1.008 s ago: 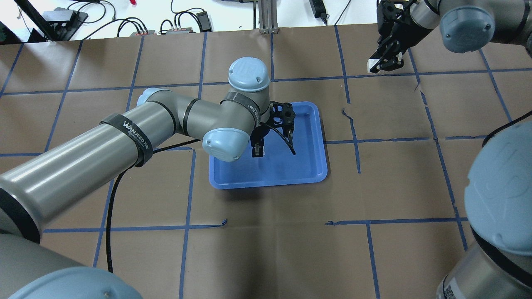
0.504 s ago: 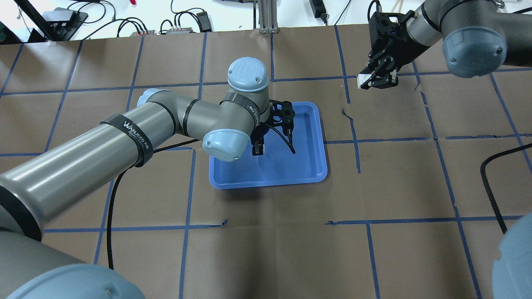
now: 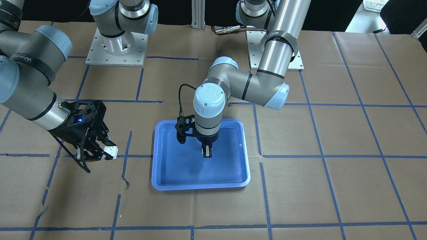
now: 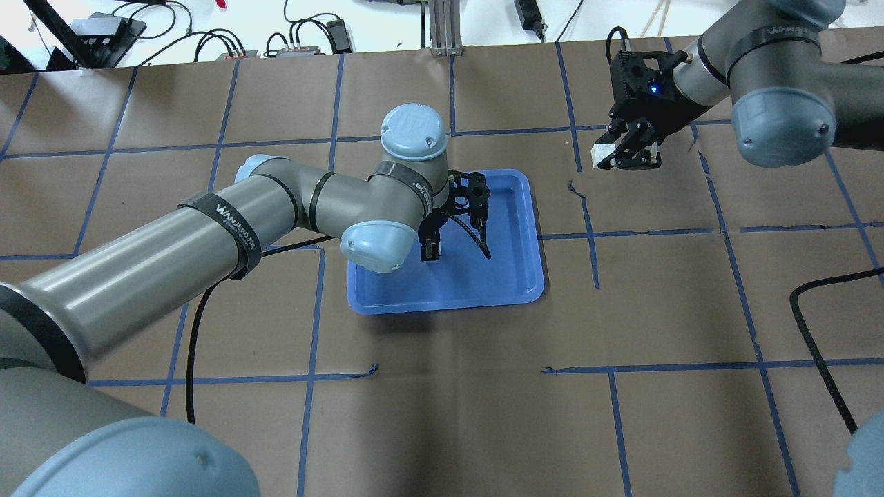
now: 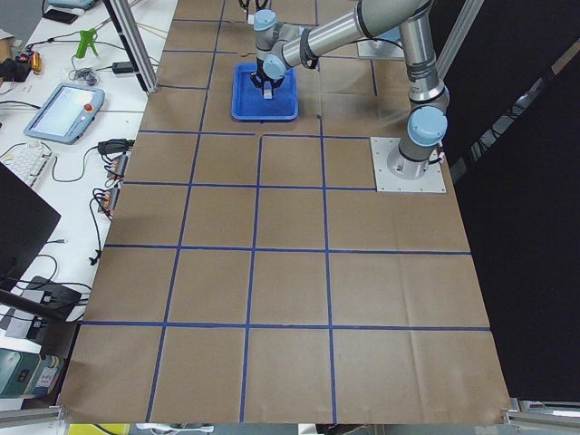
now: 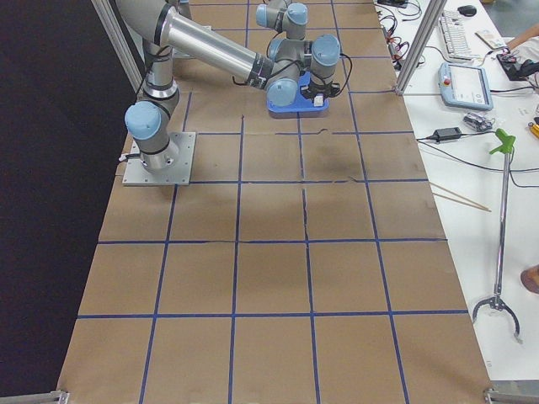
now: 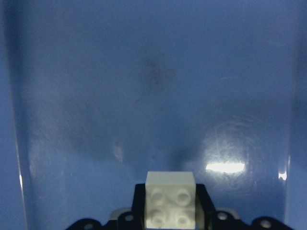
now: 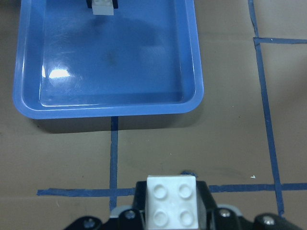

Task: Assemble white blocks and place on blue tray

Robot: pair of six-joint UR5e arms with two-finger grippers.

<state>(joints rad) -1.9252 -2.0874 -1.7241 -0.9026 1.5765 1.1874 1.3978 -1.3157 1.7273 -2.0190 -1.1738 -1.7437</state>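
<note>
The blue tray (image 4: 504,276) (image 3: 166,173) lies mid-table. My left gripper (image 4: 431,250) (image 3: 207,153) hangs over the tray, shut on a white block (image 7: 170,199) with its four studs facing the wrist camera. My right gripper (image 4: 608,157) (image 3: 105,154) is off the tray, above the brown paper, shut on the other white block (image 4: 603,152) (image 3: 110,151) (image 8: 171,201). In the right wrist view the tray (image 8: 194,72) lies ahead of it, with the left gripper's block (image 8: 103,7) over its middle.
Brown paper with blue tape grid lines (image 4: 587,228) covers the table. A black cable (image 4: 815,324) trails on the right and another (image 4: 183,359) on the left. Power supplies and cables (image 4: 304,41) lie past the far edge.
My right gripper has moved with its white block toward the tray, leftward and nearer in the overhead view. My left gripper has stayed over the tray; its arm shifted slightly.
</note>
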